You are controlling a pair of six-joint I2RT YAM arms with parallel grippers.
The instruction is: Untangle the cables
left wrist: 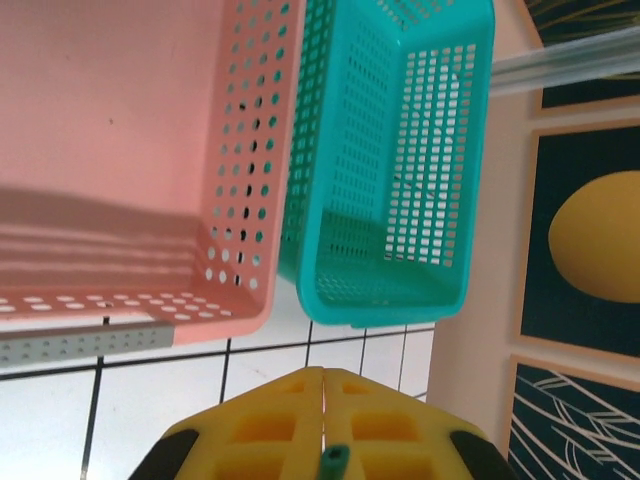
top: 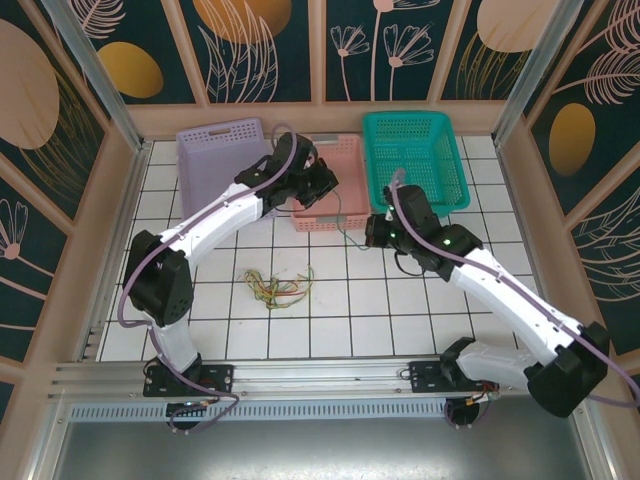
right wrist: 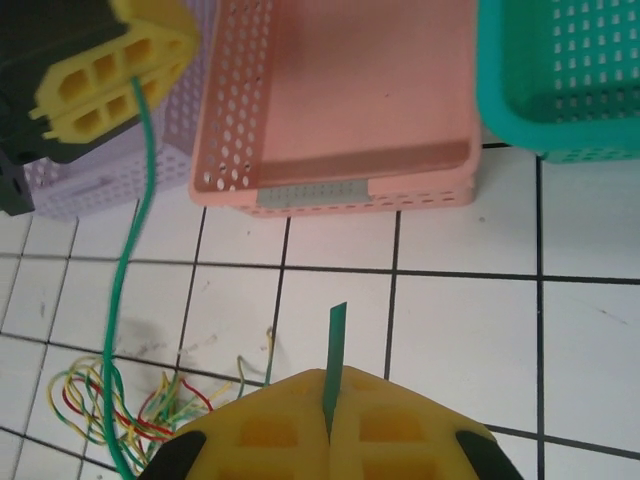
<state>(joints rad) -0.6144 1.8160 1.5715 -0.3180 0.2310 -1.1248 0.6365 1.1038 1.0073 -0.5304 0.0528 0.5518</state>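
A loose tangle of cables point(top: 280, 288), yellow, green and red, lies on the white tiles left of centre, and in the right wrist view the tangle point(right wrist: 110, 405) sits at the lower left. My left gripper point(top: 325, 182) hovers at the pink basket's front edge, shut on a green cable whose cut end point(left wrist: 335, 462) pokes out between the yellow jaws point(left wrist: 322, 372). From the left gripper point(right wrist: 135, 88) that green cable point(right wrist: 140, 200) runs across to my right gripper. My right gripper point(top: 372, 232) is shut on a green cable end point(right wrist: 335, 345) well above the tiles.
Three baskets stand along the back: lilac point(top: 215, 150), pink point(top: 350, 165) and teal point(top: 412, 118). The pink basket point(left wrist: 250, 150) and teal basket point(left wrist: 400, 200) lie close below the left wrist. Wooden walls enclose the tiled floor.
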